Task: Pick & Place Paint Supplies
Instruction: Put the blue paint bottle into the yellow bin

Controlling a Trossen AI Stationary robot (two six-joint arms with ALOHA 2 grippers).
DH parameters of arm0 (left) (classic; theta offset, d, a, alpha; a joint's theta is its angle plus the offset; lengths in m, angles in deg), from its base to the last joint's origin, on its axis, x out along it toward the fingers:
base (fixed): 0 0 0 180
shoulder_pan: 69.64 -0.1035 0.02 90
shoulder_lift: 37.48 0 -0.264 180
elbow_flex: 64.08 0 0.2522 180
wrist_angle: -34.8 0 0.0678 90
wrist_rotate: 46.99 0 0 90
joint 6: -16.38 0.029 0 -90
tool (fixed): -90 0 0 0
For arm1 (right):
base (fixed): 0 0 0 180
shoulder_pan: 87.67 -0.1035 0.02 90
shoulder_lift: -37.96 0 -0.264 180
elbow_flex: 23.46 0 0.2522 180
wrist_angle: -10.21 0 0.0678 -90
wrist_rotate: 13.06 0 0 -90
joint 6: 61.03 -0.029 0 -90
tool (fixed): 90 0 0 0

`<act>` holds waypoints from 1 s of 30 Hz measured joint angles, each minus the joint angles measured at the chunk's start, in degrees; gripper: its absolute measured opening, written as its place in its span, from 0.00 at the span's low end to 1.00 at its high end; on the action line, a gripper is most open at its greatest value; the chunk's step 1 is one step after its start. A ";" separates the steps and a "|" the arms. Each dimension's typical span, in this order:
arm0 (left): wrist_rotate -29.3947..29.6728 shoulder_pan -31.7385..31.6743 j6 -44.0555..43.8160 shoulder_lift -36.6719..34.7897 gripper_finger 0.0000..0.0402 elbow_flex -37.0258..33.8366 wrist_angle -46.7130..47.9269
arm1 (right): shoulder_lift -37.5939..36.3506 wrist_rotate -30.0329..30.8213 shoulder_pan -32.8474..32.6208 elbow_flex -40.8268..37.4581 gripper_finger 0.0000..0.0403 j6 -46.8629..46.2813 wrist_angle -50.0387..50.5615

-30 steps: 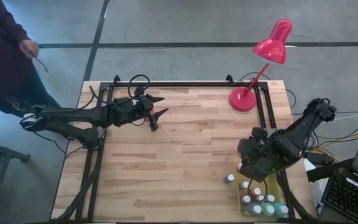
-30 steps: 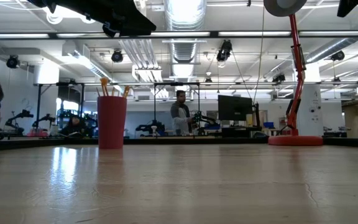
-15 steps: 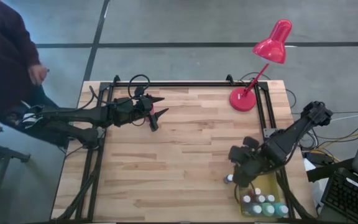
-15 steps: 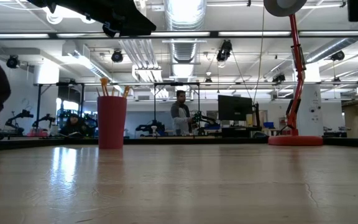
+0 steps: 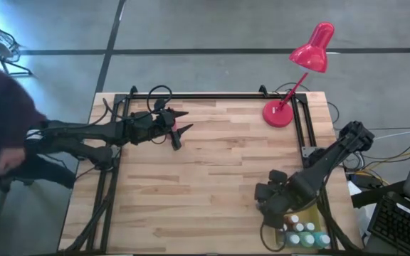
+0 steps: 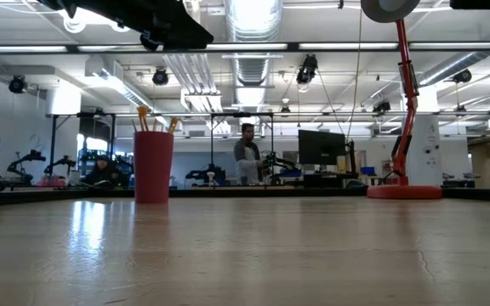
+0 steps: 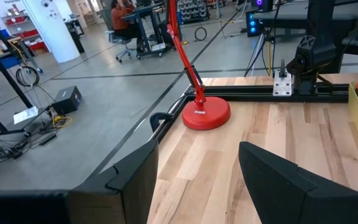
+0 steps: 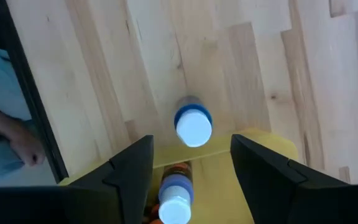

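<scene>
Yellow tray (image 5: 282, 226) at the table's (image 5: 212, 178) front right corner holds several white-capped paint bottles (image 5: 305, 231). We see our right gripper (image 8: 191, 171) above its edge, fingers spread apart and holding nothing, with a blue bottle (image 8: 193, 126) standing on the wood just beyond the tray and another (image 8: 176, 198) upright inside it. Our left gripper (image 7: 197, 180) waits open near the back left, facing the red lamp (image 7: 199, 112).

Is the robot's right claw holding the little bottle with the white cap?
No, the right gripper is open, and the white-capped bottle stands free on the table beyond its fingers.
</scene>
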 joint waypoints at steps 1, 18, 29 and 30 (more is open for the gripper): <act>0.00 0.00 0.00 -0.01 0.57 0.00 0.01 | 0.46 -0.15 0.00 0.00 0.53 0.05 0.02; 0.00 0.00 -0.01 0.00 0.57 0.00 0.07 | 5.46 -1.47 0.09 -0.15 0.61 -0.21 -0.74; 0.00 0.00 0.01 -0.02 0.57 0.00 0.50 | 5.65 -1.52 0.09 -3.72 0.56 -2.49 -1.41; 0.00 0.00 -0.01 -0.02 0.57 0.00 0.50 | 5.65 -1.61 0.09 -4.04 0.56 -2.47 -1.99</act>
